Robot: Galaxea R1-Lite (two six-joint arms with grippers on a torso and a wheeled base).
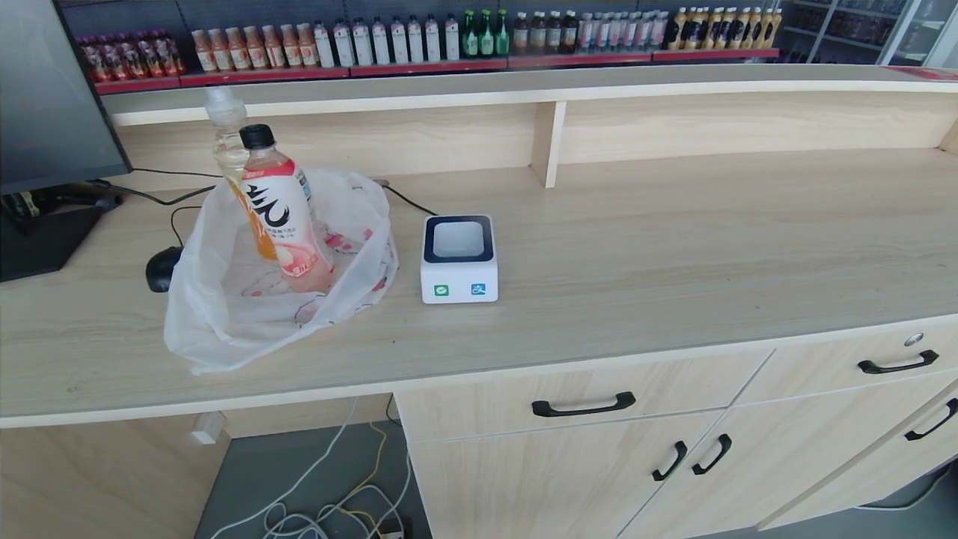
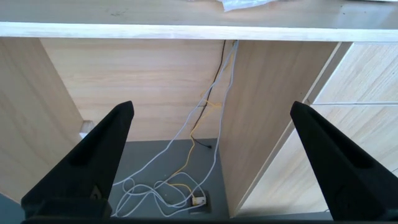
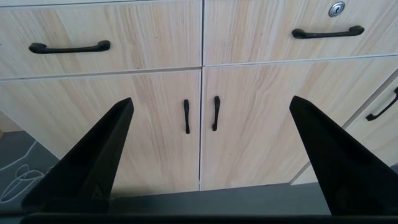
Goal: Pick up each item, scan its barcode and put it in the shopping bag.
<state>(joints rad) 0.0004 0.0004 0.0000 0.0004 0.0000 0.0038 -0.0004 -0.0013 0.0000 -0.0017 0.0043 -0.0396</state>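
Note:
A white plastic shopping bag (image 1: pixel 224 314) lies open on the wooden counter (image 1: pixel 636 254) at the left. Inside it stand a peach drink bottle (image 1: pixel 284 217) with a black cap and, behind it, a clear bottle (image 1: pixel 228 135) with a white cap. The white barcode scanner (image 1: pixel 459 259) sits just right of the bag. My left gripper (image 2: pixel 211 168) hangs open above the counter's height, facing the gap with loose cables. My right gripper (image 3: pixel 208 165) is open too, just as high and facing the cabinet doors, with nothing between its fingers.
A black mouse (image 1: pixel 162 268) lies left of the bag, and a dark monitor (image 1: pixel 45 97) stands at the far left. Drawers and doors with black handles (image 1: pixel 584 406) front the counter. Cables (image 2: pixel 186 155) trail on the floor below. A shelf of bottles (image 1: pixel 464 37) lines the back.

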